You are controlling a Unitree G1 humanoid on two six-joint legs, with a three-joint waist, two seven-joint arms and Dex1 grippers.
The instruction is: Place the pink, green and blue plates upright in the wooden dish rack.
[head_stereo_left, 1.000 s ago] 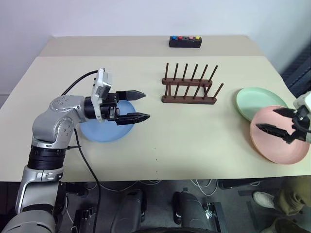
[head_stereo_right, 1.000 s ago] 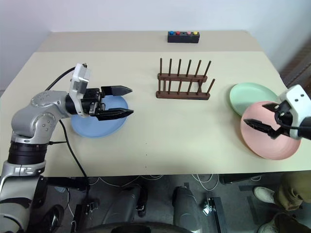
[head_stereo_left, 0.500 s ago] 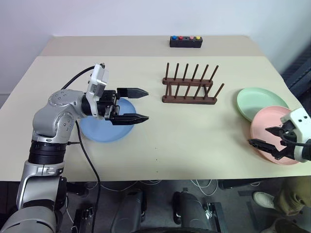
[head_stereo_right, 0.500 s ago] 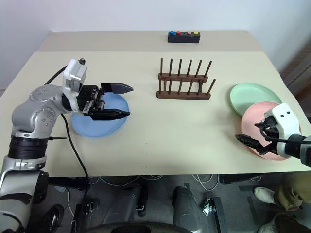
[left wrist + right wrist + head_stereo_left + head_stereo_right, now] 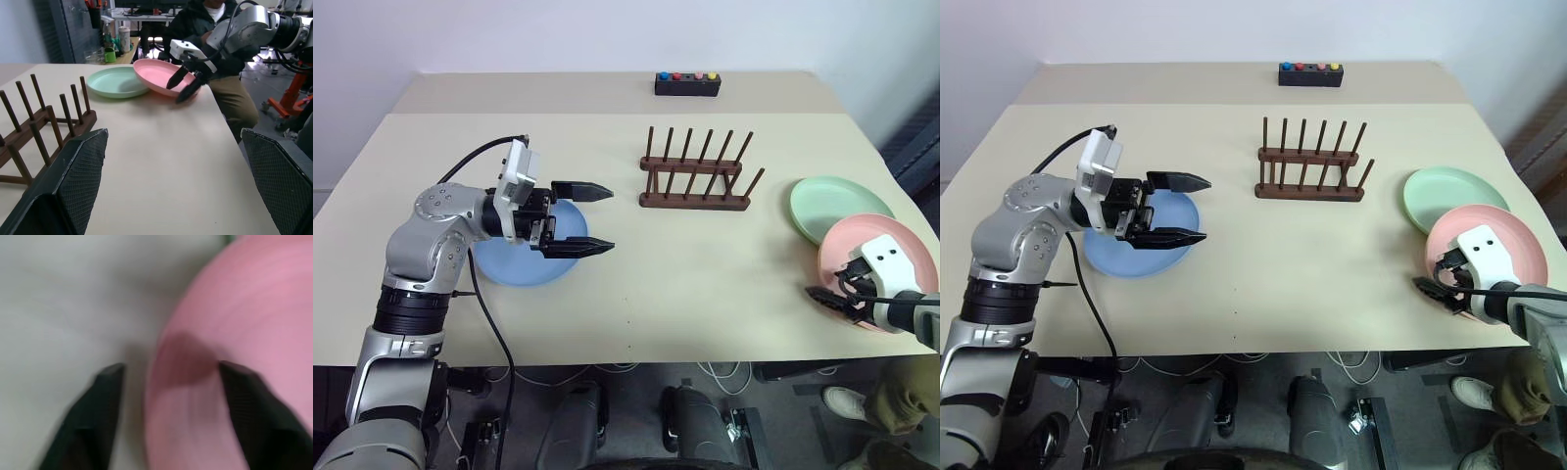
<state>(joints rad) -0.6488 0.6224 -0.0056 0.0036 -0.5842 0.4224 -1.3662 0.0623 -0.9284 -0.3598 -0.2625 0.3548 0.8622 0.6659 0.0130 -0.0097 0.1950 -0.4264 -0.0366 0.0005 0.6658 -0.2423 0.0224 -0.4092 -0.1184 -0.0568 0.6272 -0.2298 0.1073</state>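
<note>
Head view: the left gripper, jaws wide apart, hangs over the blue plate at middle left. The wooden dish rack stands empty at upper middle. At right, the green plate touches the pink plate.

Right wrist view: the right gripper straddles the pink plate's rim, one finger each side, jaws not yet pinched.

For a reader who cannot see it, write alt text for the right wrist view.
The right gripper straddles the pink plate at its rim, one finger over the beige table, the other over the plate's inside.
</note>
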